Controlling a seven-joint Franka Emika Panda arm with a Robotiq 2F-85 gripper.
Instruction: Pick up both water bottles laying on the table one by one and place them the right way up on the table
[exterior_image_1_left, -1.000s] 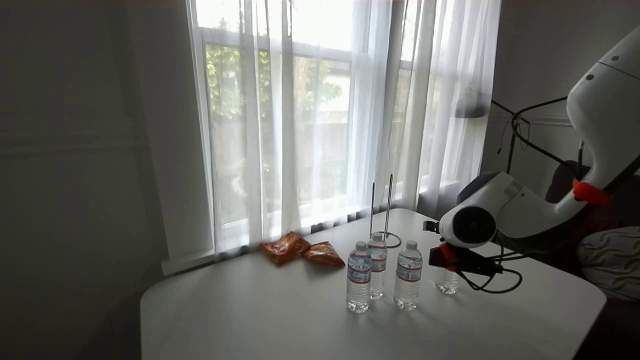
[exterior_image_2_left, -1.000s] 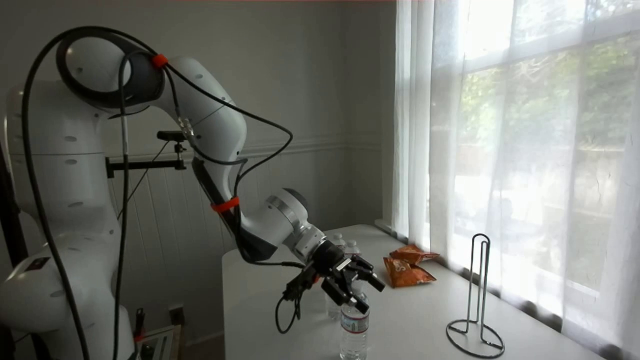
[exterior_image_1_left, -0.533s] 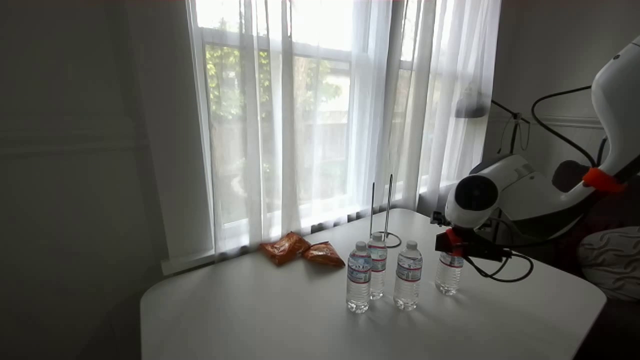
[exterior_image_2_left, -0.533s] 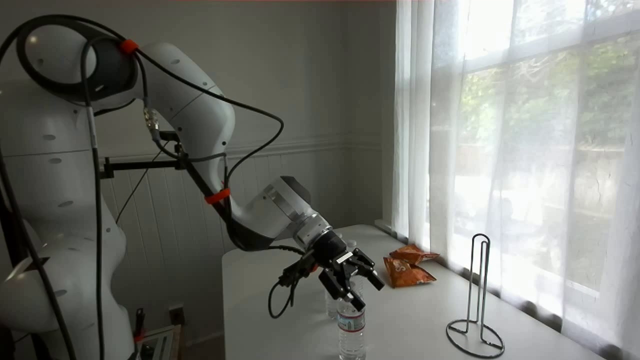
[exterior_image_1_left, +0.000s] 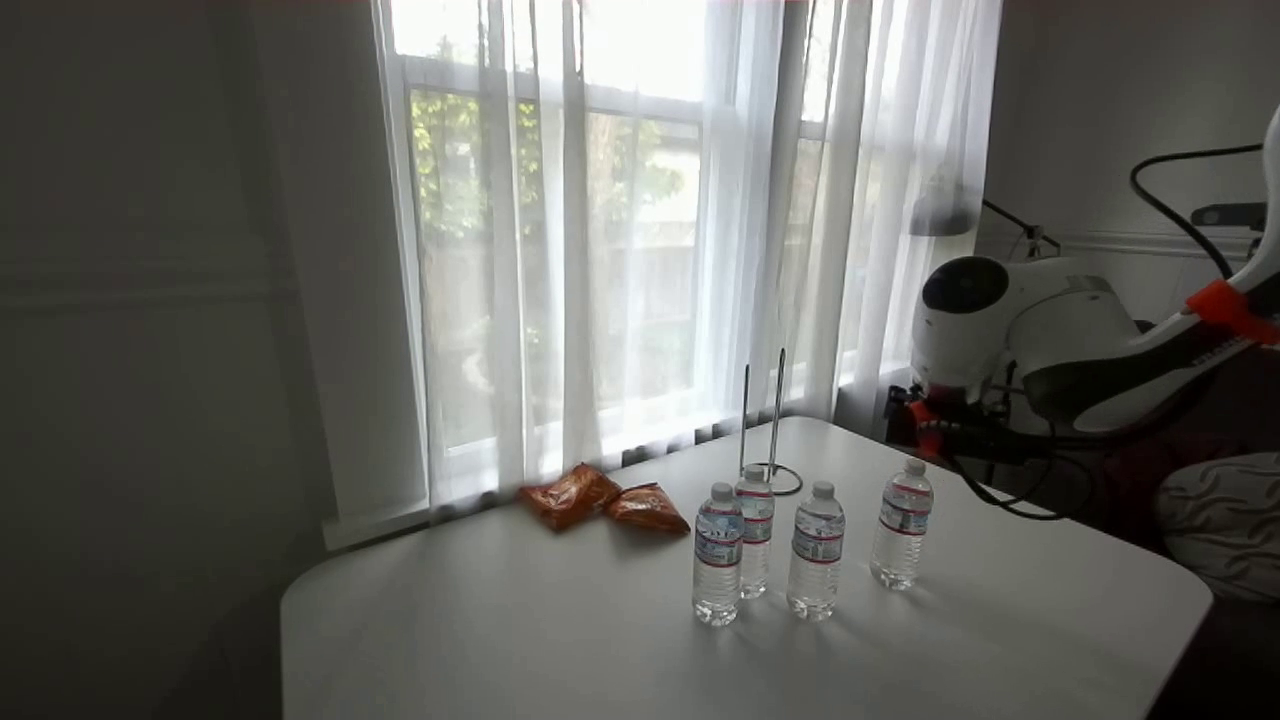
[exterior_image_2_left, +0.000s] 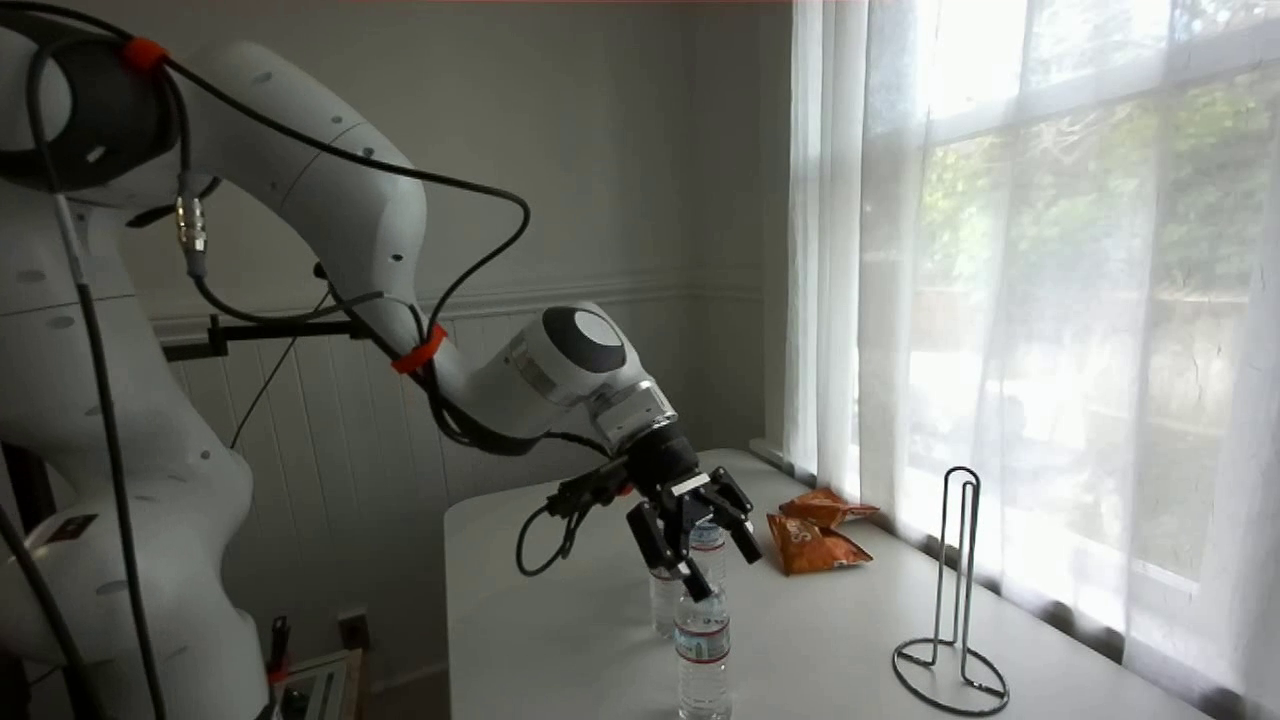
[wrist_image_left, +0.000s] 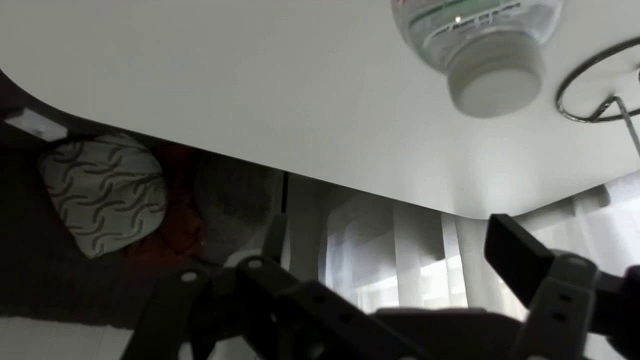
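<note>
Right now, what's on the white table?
Four upright water bottles, two orange packets and a wire stand. In an exterior view, one bottle hides part of another.

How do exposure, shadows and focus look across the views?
Both exterior views: sheer white fabric curtains blown out in places, grey wall dim. In an exterior view, clear plastic water bottles with pale caps cast faint soft shadows on the large white table. Wrist view: black two-fingered end effector very dark, partly soft.

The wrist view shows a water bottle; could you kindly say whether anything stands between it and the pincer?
Nothing visible does: no object shows between the open pincer and the upright water bottle on the table.
</note>
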